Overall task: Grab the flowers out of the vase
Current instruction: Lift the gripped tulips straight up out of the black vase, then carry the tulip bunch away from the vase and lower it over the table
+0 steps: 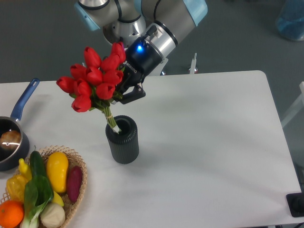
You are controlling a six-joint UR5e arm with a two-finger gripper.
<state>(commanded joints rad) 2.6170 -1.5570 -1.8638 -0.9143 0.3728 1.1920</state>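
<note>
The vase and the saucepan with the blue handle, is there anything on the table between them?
No. In the fixed camera view the white table between the vase and the saucepan is bare; the wicker basket sits nearer the front edge.

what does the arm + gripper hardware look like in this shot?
Arm: round grey metallic links with light-blue joint caps, and a silver ring where the wrist meets the tool. A small white label with a red mark sits on the base column. Gripper: black body with a glowing blue light and small white lettering on its side; black fingers. No loose cables visible.
</note>
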